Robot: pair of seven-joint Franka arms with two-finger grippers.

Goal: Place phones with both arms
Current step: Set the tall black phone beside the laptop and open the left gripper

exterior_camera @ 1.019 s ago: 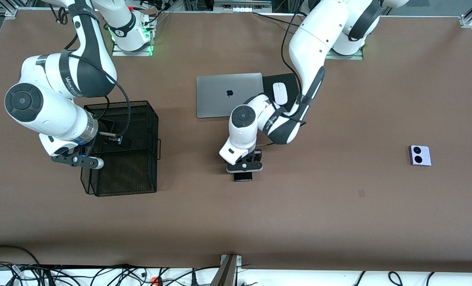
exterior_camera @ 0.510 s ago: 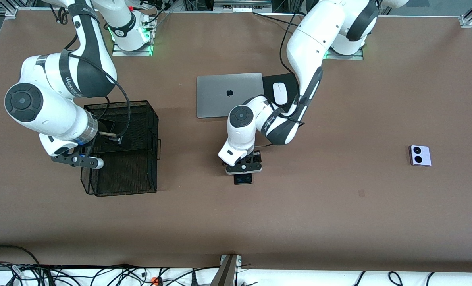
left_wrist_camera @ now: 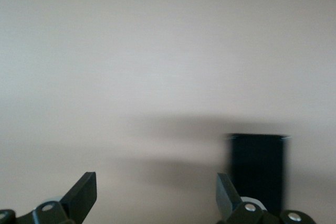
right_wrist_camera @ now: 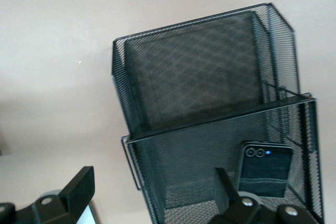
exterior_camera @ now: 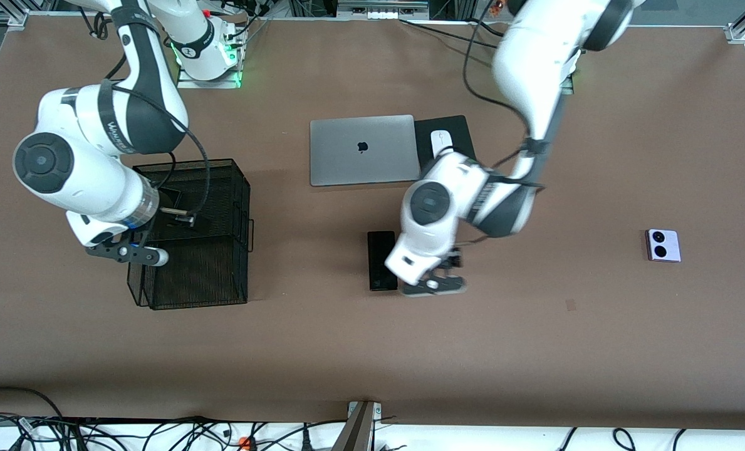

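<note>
Just beside the slim black phone [exterior_camera: 381,260], the left pincer [exterior_camera: 433,285] hovers spread and empty.

Brown table [exterior_camera: 347,351] with black cables [exterior_camera: 159,432] along its white edge.

Long slim black phone [exterior_camera: 381,260]: flat on the table, mid-table. Squarish black folded phone [right_wrist_camera: 262,169]: two small lenses, leaning inside the mesh basket [exterior_camera: 237,188]. Lilac-white phone [exterior_camera: 663,245]: two round black lenses, flat, toward the left arm's end.

slim black phone [left_wrist_camera: 257,169] (edges blurred)
</note>
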